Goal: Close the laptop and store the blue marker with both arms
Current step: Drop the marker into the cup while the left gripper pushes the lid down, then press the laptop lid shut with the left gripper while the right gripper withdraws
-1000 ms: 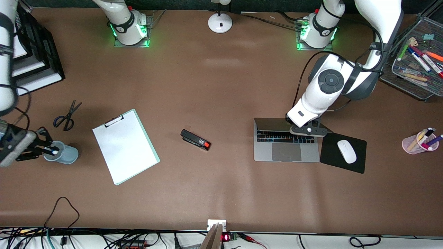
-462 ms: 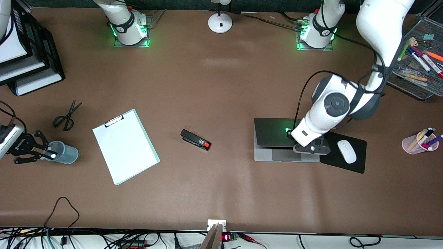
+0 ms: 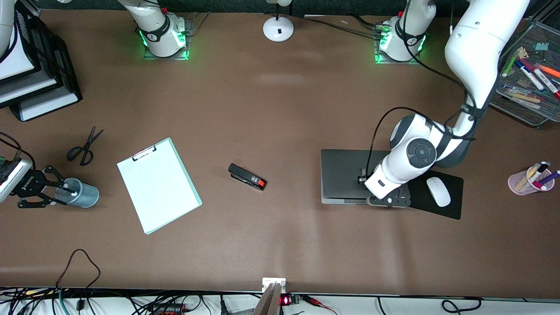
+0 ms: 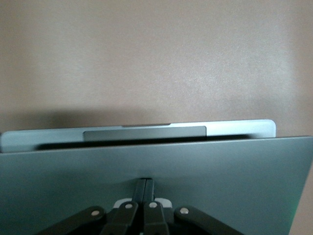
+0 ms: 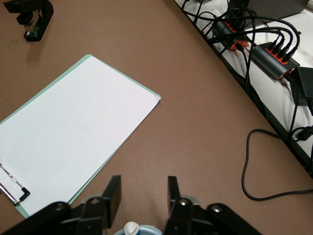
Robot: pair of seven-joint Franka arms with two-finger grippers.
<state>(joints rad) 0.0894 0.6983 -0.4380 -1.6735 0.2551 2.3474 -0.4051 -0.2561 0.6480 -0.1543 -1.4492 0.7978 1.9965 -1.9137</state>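
The silver-grey laptop lies with its lid down almost flat; in the left wrist view a thin dark gap shows between the lid and the base's front edge. My left gripper is shut and rests its fingertips on the lid near that front edge; it also shows in the left wrist view. The blue marker stands in a blue-grey cup at the right arm's end of the table; its white end points up. My right gripper is open and empty beside the cup, and shows in the right wrist view.
A black mouse pad with a white mouse lies beside the laptop. A clipboard, a stapler and scissors lie mid-table. A pink pen cup and a mesh tray stand at the left arm's end. Cables run along the table's front edge.
My left gripper has pushed the laptop's lid from open down to almost flat, moving toward the front camera. My right gripper has opened and stayed beside the cup, leaving the marker in it.
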